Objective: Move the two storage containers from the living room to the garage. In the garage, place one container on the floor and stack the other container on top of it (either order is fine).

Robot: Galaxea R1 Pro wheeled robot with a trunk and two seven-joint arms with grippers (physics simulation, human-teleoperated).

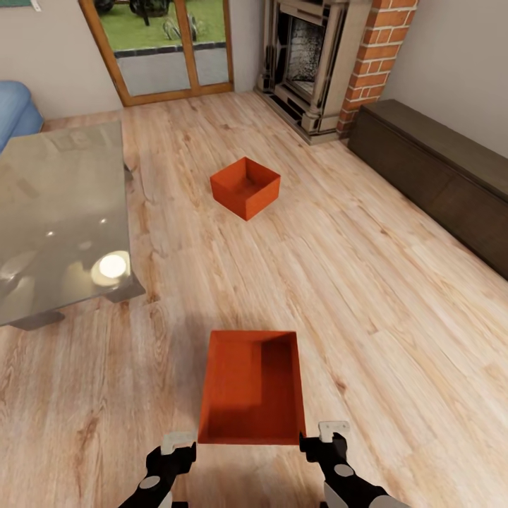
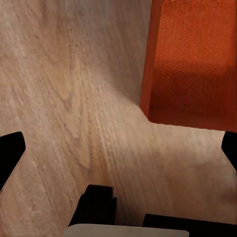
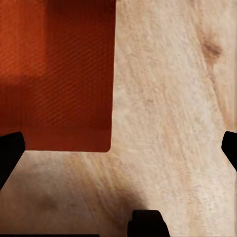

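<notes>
Both grippers, left [image 1: 178,444] and right [image 1: 326,432], hang open either side of the near orange bin [image 1: 251,388] on the wood floor [image 1: 395,296]; the second bin [image 1: 245,187] sits farther off, near the fireplace [image 1: 307,60].

Two orange bins [image 1: 252,395] [image 1: 245,187], one glass table [image 1: 49,204], one fireplace [image 1: 310,63], one sofa [image 1: 17,113], perhaps one long cabinet [image 1: 437,169].
</notes>
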